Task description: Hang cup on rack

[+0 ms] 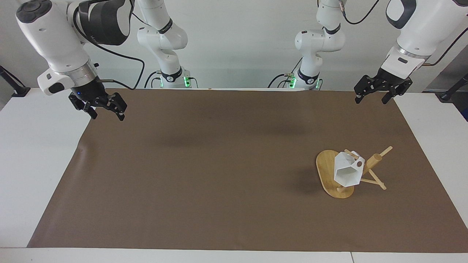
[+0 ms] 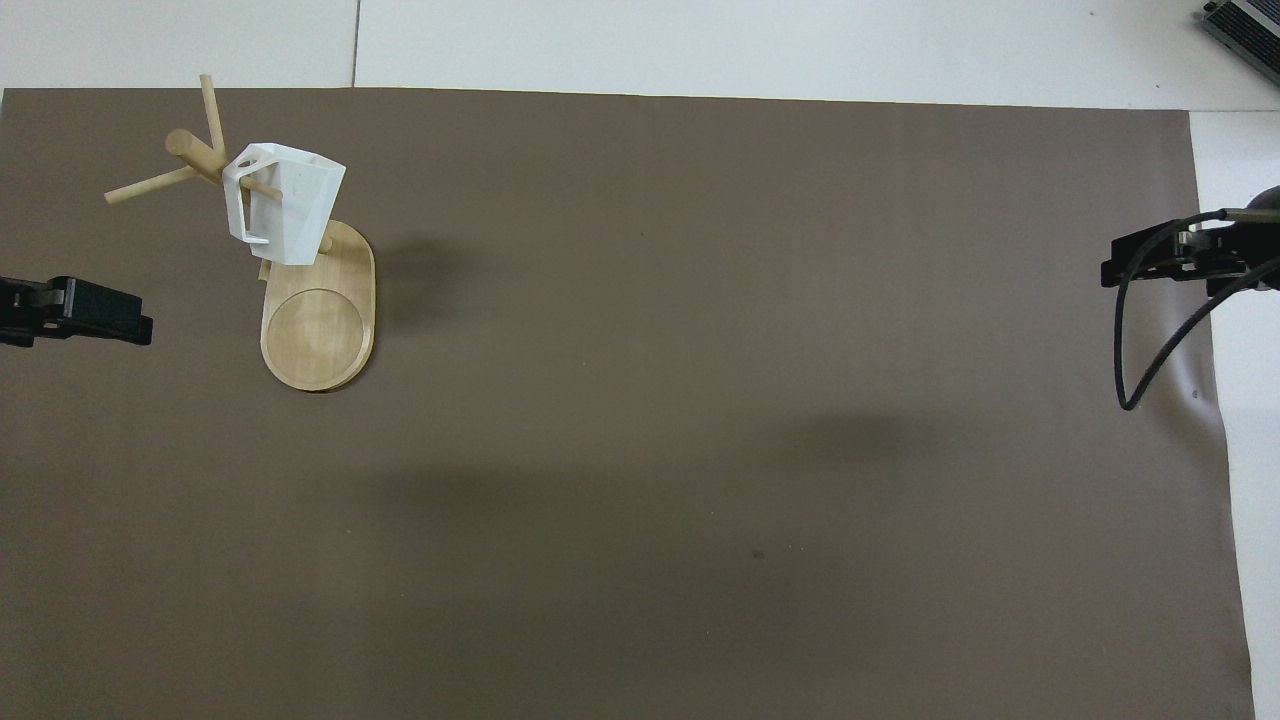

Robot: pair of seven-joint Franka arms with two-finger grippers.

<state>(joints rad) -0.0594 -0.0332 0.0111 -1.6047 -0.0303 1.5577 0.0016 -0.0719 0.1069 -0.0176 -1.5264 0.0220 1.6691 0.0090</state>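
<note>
The white faceted cup (image 1: 345,171) (image 2: 290,210) hangs by its handle on a thin peg of the bamboo rack (image 1: 325,170) (image 2: 318,330), tilted, with its mouth toward the table's outer edge. The rack stands toward the left arm's end of the table. My left gripper (image 1: 371,99) (image 2: 125,322) is open and empty, raised over the mat's corner at that end, well apart from the rack. At the other end of the mat, my right gripper (image 1: 108,115) (image 2: 1112,270) hangs open and empty over the mat's edge, waiting.
A brown mat (image 1: 204,175) covers most of the white table (image 1: 33,153). A black cable (image 2: 1135,340) loops down beside the right gripper. Nothing but the rack stands on the mat.
</note>
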